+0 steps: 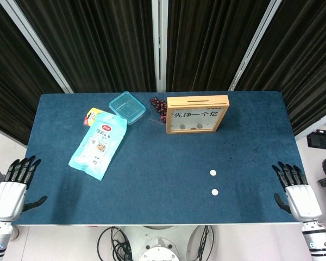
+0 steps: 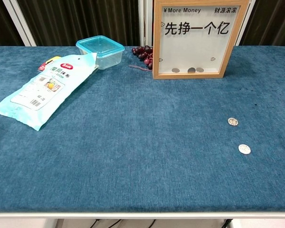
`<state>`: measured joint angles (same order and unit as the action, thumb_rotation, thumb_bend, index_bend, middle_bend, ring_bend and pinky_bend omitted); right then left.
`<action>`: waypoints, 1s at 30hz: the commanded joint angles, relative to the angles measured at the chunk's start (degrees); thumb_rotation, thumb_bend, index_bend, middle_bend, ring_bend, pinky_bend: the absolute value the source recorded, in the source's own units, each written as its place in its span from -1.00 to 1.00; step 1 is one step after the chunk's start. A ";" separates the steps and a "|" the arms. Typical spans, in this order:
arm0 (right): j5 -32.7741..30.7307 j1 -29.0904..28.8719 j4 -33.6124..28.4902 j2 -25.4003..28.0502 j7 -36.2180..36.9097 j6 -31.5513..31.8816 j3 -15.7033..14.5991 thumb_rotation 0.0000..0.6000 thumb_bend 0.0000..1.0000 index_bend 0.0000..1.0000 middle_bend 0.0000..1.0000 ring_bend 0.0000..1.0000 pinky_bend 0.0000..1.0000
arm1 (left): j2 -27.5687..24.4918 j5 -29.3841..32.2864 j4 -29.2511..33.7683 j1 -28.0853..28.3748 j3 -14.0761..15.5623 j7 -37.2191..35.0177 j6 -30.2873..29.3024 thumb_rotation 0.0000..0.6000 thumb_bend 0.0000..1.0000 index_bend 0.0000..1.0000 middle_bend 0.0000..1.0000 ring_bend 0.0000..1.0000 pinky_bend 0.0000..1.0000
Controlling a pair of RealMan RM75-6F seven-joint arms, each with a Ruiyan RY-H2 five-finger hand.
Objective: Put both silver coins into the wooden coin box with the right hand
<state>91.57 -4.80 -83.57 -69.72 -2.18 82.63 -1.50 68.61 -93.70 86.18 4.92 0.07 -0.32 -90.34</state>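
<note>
Two silver coins lie flat on the blue tabletop (image 1: 152, 190) in the lower right of the head view, near each other but apart: the farther coin (image 1: 212, 173) sits just above the nearer coin (image 1: 214, 192). The wooden coin box (image 1: 197, 114) stands upright at the upper middle of the frame, well apart from both, with a few coins visible behind its clear front. The right hand (image 1: 293, 191) hovers at the lower right edge of the tabletop, fingers spread and holding nothing, to the right of the coins. The left hand (image 1: 12, 187) hangs off the lower left corner, also spread and holding nothing. In the upper left lie a light blue pack of cleaning cloths, a teal lidded container (image 1: 126, 107) and dark grapes (image 1: 158, 108) just left of the box.
</note>
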 commanded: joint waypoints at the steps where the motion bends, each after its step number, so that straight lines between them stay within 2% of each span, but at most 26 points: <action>1: 2.06 -1.17 -0.85 -0.56 -1.57 -1.33 -1.05 1.00 -0.36 -1.00 -1.00 -1.00 -1.00 | 0.25 0.00 -0.20 -0.04 -0.12 0.00 -0.23 1.00 -0.93 -1.00 -1.00 -1.00 -1.00; 14: 5.89 -6.64 -1.37 -5.90 -5.88 -9.78 -2.83 1.00 -0.36 -0.99 -1.00 -1.00 -1.00 | 0.61 0.24 -1.69 -0.84 0.22 -1.23 -0.81 1.00 -0.93 -1.00 -1.00 -1.00 -1.00; 17: 6.16 -7.81 -1.15 -7.12 -6.39 -11.15 -2.71 1.00 -0.36 -0.91 -1.00 -1.00 -1.00 | 0.49 0.36 -1.72 -0.96 0.21 -1.45 -0.87 1.00 -0.93 -1.00 -1.00 -1.00 -1.00; 25: 5.15 -10.42 0.30 -9.87 -6.82 -14.98 -2.33 1.00 -0.36 -0.53 -1.00 -1.00 -1.00 | 0.43 0.78 -2.29 -1.05 0.19 -2.34 -0.56 1.00 -0.93 -1.00 -1.00 -1.00 -1.00; 30: 4.53 -11.13 1.10 -11.26 -7.10 -15.66 -2.21 1.00 -0.36 -0.46 -1.00 -1.00 -1.00 | 0.52 1.06 -2.85 -1.06 0.10 -3.00 -0.38 1.00 -0.93 -1.00 -1.00 -1.00 -1.00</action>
<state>96.25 -15.81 -82.63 -80.79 -9.18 67.06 -3.75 69.11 -92.67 83.35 3.86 0.19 -3.29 -90.73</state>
